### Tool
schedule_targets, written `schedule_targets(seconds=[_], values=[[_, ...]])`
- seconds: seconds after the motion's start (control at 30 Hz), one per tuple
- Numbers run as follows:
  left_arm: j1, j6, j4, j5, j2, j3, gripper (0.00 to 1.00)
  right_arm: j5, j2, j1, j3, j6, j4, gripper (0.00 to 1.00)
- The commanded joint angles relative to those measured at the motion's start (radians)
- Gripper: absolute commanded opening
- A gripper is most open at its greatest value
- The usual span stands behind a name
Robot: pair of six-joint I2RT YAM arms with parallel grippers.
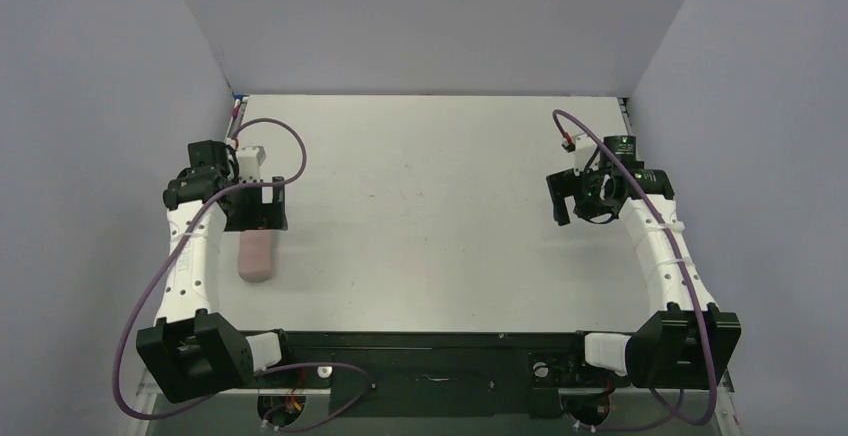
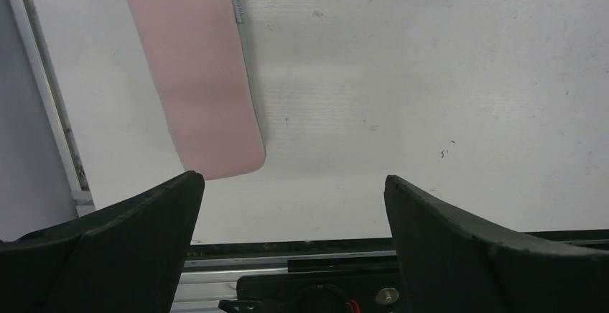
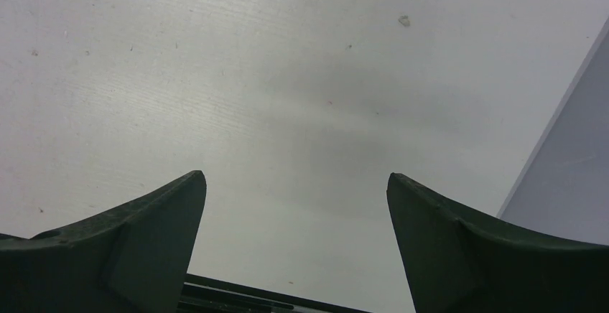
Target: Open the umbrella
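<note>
Lying just beyond left jaws, pink case (image 2: 194,69)

The top camera sees the whole table (image 1: 450,216) from above. Wrist cameras look down close at it; the left shares the pink case (image 2: 201,83).

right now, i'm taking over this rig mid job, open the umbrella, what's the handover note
Left gripper: open, nothing between the jaws, hovering beside the pink case.
Right gripper: open and empty, over bare table on the right side.
Things: the pink case, with a grey zip along one edge, lies flat near the table's left edge and looks shut. No umbrella shows in any view; whether it is inside the case cannot be told.
Done: nothing that shows.
Left: find the umbrella, get hold of it, open it.
</note>
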Motion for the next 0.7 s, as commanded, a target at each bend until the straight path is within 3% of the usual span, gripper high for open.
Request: schedule_targets(seconds=[0.0,0.4,0.67], values=[[0.031,0.055,-0.031,0.072,-0.009,0.085,0.97,0.001,-0.012,-0.007,0.024,-0.035,-0.011,0.92],[0.124,0.206,-0.129,0.066,0.071,0.085,0.97,-0.012,0.002,0.019,0.05,-0.065,-0.028,0.92],[0.206,0.338,-0.056,0.039,0.181,0.038,0.97,-0.007,0.032,0.025,0.067,-0.094,-0.06,0.92]])
